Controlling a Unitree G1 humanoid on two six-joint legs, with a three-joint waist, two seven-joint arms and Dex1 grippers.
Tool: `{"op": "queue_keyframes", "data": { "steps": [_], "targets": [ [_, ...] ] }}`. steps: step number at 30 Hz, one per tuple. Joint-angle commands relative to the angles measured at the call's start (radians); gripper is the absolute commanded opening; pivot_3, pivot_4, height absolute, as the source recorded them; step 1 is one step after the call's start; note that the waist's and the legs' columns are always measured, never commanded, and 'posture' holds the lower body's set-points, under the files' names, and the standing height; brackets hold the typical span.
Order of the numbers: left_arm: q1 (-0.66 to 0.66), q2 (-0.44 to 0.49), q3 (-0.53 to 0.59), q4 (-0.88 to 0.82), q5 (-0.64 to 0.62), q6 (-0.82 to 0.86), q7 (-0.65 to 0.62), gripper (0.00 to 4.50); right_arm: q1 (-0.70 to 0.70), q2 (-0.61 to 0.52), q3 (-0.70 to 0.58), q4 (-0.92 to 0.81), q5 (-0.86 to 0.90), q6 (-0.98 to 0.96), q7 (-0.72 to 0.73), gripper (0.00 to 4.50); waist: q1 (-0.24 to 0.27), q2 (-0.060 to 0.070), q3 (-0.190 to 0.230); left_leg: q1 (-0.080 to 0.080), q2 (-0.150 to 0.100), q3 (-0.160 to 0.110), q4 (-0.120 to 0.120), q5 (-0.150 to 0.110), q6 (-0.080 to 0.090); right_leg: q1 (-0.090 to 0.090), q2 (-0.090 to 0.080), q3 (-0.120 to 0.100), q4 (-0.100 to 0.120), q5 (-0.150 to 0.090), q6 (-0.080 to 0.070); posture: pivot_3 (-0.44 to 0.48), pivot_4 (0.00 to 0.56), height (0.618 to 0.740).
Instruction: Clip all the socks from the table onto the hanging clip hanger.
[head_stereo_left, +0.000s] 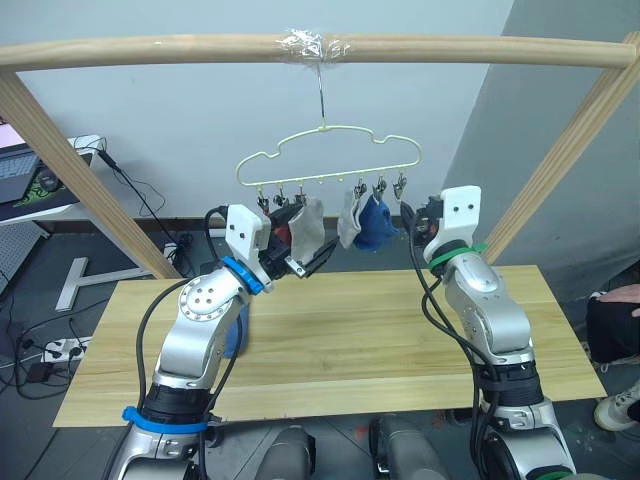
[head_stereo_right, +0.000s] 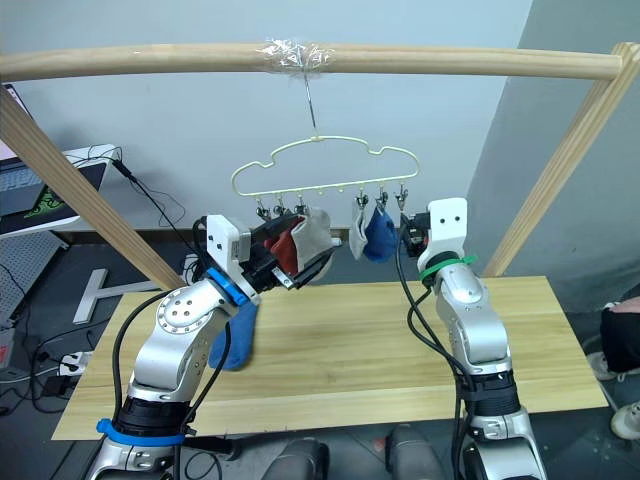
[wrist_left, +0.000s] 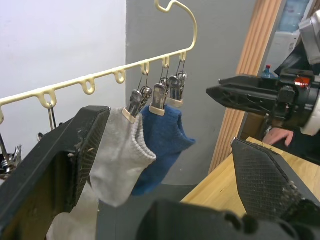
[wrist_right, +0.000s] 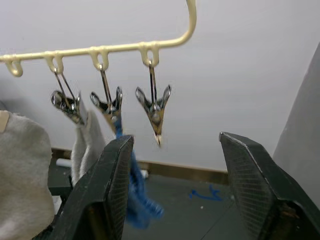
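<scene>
I see the clip hanger (head_stereo_left: 328, 158) in the upper middle of the head view, a thin pale-yellow wire with a wavy cloud outline, its metal hook hung from a round wooden pole (head_stereo_left: 320, 47) wrapped there in clear tape. Small silver metal clips dangle along its lower bar.

A light grey sock (head_stereo_left: 349, 218) and a blue sock (head_stereo_left: 375, 224) hang side by side, touching, from clips right of centre. Another light grey sock (head_stereo_left: 307, 225) hangs left of centre, and a brick red sock (head_stereo_right: 286, 248) shows just beside it, against my left claw (head_stereo_right: 296, 258). That claw sits raised under the left half of the hanger, at those two socks; I cannot tell whether its fingers grip either. In its wrist view the ribbed black fingers (wrist_left: 262, 175) stand wide apart.

My right claw (wrist_right: 172, 187) is lifted at the right end of the hanger, fingers half open and empty, below the outermost bare clip (wrist_right: 154, 110).

A second blue sock (head_stereo_right: 234, 335) lies on the table (head_stereo_left: 380, 330), a long light plank top with visible grain, partly hidden behind my left arm in the lower left.
</scene>
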Motion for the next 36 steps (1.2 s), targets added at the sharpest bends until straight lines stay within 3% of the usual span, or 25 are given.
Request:
{"op": "queue_keyframes", "data": {
  "steps": [1, 3, 6, 36],
  "targets": [
    [-0.006, 0.001, 0.007, -0.034, -0.001, -0.011, 0.008, 4.5, -0.033, 0.009, -0.004, 0.013, -0.016, -0.045, -0.001, 2.67, 0.0, 0.0, 0.0, 0.0, 0.0, 0.0, 0.0, 0.0, 0.0, 0.0, 0.0, 0.0, 0.0, 0.0, 0.0, 0.001, 0.157, 0.74],
    [-0.007, 0.002, 0.008, -0.035, 0.0, -0.011, 0.009, 4.5, -0.046, 0.012, -0.005, 0.037, -0.021, -0.056, 0.001, 2.24, 0.0, 0.0, 0.0, 0.0, 0.0, 0.0, 0.0, 0.0, 0.0, 0.0, 0.0, 0.0, 0.0, 0.0, -0.001, 0.001, 0.157, 0.74],
    [-0.008, 0.003, 0.009, -0.038, -0.001, -0.008, 0.01, 4.5, -0.058, 0.016, -0.009, 0.056, -0.029, -0.064, 0.004, 1.21, 0.001, 0.0, 0.0, 0.0, 0.0, 0.0, 0.0, 0.0, 0.0, 0.0, 0.0, 0.0, 0.0, 0.0, -0.001, 0.018, 0.162, 0.74],
    [-0.036, 0.011, 0.006, -0.159, -0.072, 0.113, 0.003, 4.5, -0.208, 0.049, 0.001, 0.305, -0.054, -0.146, 0.01, 1.21, 0.0, 0.0, 0.0, 0.0, 0.0, 0.0, 0.0, 0.0, 0.0, 0.0, 0.0, 0.0, 0.001, 0.001, -0.001, 0.045, 0.178, 0.74]
  ]
}}
